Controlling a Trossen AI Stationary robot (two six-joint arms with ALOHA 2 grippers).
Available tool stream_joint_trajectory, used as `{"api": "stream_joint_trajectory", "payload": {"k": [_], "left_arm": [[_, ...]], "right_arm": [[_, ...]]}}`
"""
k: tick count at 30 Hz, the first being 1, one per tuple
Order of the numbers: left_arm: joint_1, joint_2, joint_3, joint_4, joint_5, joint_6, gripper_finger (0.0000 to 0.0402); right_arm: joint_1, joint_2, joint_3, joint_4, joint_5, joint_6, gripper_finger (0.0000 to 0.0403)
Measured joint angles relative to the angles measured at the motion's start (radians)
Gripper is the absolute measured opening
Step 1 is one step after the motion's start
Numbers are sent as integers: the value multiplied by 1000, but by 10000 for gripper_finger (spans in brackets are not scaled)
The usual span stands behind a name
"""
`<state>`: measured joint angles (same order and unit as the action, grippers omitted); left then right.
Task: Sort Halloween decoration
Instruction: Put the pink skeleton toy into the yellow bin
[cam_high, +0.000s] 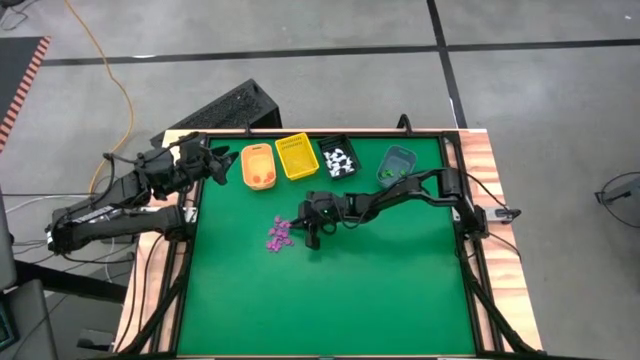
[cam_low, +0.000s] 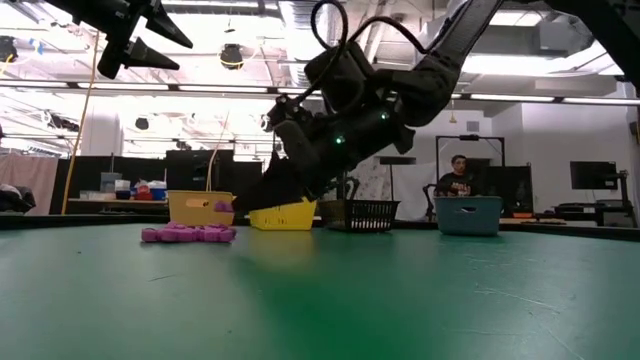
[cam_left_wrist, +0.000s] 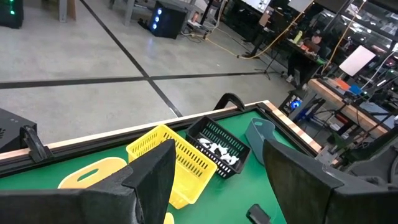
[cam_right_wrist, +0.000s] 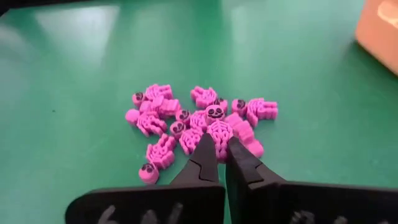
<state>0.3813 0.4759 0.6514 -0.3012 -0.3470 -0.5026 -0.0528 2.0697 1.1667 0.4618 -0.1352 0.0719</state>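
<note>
Jaws, right: the right gripper (cam_right_wrist: 216, 151) is seen pressed shut at the edge of the purple pile, its tips pinched on what looks like a single purple trinket (cam_right_wrist: 219, 132) with a web pattern; whether the piece is truly caught is judged likely, not certain.
Jaws, left: the left gripper (cam_left_wrist: 214, 168) is held wide apart with nothing between its fingers.
Step in hand: a pick from the purple trinkets (cam_high: 279, 234) is judged to be under way, the grasp just made and the lift already begun.
Where the pile lies: the purple pieces are gathered left of centre in the high view, on the green bench (cam_high: 330, 300), below the row of bins.
Bins: along the upper edge of the bench an orange bin (cam_high: 258, 166), a yellow bin (cam_high: 296, 156), a black bin (cam_high: 339, 158) with white pieces and a grey-blue bin (cam_high: 396, 165) with green pieces are lined up.
Next move: the lift is to be finished; then a carry to whichever bin is meant for purple, which cannot be told.
Pose, right arm: it is stretched from the right edge toward the centre, wrist tipped down, tips a little above the bench surface.
Pose, left arm: it is parked at the upper left, raised above the bench beside the orange bin.
</note>
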Motion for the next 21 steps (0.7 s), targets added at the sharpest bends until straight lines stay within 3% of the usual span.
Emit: {"api": "stream_joint_trajectory", "payload": {"k": [10,21], "left_arm": [[0,0,0,0,0,-3,232],[0,0,0,0,-3,-7,232]], "right_arm": [[-5,-68,1,9,8,0,8],[-145,-127,37,13,165,33,8]]}}
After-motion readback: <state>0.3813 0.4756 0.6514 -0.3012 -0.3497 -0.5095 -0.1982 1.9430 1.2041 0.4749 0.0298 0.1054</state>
